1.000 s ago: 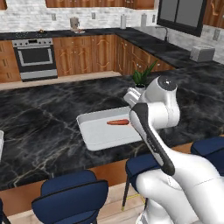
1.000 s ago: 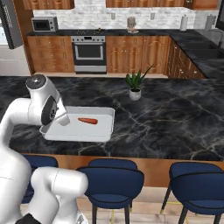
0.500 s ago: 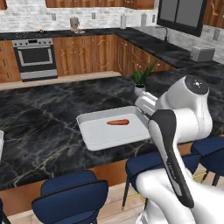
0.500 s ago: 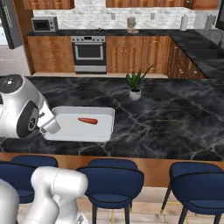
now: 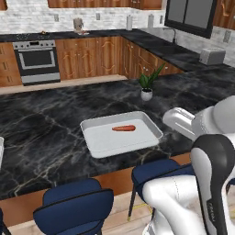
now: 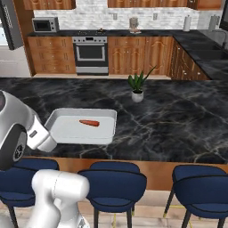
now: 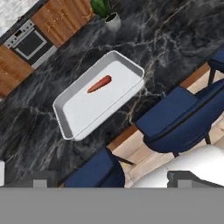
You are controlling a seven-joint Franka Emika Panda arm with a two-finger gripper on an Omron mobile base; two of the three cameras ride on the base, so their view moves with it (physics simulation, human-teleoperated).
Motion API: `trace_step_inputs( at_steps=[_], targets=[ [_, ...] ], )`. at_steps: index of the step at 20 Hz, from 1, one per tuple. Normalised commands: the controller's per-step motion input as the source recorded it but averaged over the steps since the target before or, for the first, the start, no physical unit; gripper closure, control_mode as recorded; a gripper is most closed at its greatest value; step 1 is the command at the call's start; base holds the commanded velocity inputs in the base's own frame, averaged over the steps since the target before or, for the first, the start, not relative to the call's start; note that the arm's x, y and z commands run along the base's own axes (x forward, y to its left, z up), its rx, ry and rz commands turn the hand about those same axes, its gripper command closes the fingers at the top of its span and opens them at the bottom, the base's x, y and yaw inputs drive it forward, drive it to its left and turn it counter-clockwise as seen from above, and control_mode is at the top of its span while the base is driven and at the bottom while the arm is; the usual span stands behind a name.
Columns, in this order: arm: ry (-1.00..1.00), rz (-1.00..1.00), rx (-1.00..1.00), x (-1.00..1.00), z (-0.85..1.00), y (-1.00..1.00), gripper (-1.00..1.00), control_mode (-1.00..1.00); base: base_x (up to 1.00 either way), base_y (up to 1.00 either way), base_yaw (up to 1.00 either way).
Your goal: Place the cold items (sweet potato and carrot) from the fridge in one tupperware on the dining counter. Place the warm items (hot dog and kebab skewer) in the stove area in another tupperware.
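Note:
An orange carrot (image 5: 124, 128) (image 6: 89, 123) (image 7: 99, 84) lies alone in a white rectangular tupperware (image 5: 94, 142) (image 6: 60, 133) (image 7: 70, 127) on the black marble dining counter (image 5: 41, 133) (image 6: 178, 120). My gripper (image 7: 113, 179) is open and holds nothing. It hangs back over the stools, off the counter's near edge, and looks down at the tray from a distance. A white corner of a second tupperware (image 5: 1, 151) (image 7: 1, 170) peeks in at the counter's left end. The sweet potato, hot dog and kebab skewer are out of view.
A small potted plant (image 5: 147, 87) (image 6: 137, 89) (image 7: 107, 13) stands beyond the tray. Blue stools (image 5: 78, 206) (image 6: 113, 178) (image 7: 175, 118) line the counter's near side. The stove (image 5: 36, 59) (image 6: 90, 53) sits against the back wall among wooden cabinets.
The arm has swung back from beside the tray, toward the stools and away from the counter. The carrot and tray have not moved.

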Motion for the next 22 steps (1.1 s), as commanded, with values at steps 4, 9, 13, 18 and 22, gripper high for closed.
trace_step_inputs(
  at_steps=[4, 9, 13, 18, 22],
  targets=[
    [0.00, 0.00, 0.00, 0.00, 0.00, 0.00, -1.00, 1.00, -0.64, 0.09, 0.00],
    [0.00, 0.00, 0.00, 0.00, 0.00, 0.00, -1.00, 1.00, -0.67, 0.85, 0.05],
    [0.00, 0.00, 0.00, 0.00, 0.00, 0.00, -1.00, 1.00, -0.43, 1.00, 0.11],
    [0.00, 0.00, 0.00, 0.00, 0.00, 0.00, -1.00, 1.00, -0.20, 1.00, 0.17],
    [0.00, 0.00, 0.00, 0.00, 0.00, 0.00, -1.00, 1.00, -0.09, 1.00, 0.15]
  ],
)
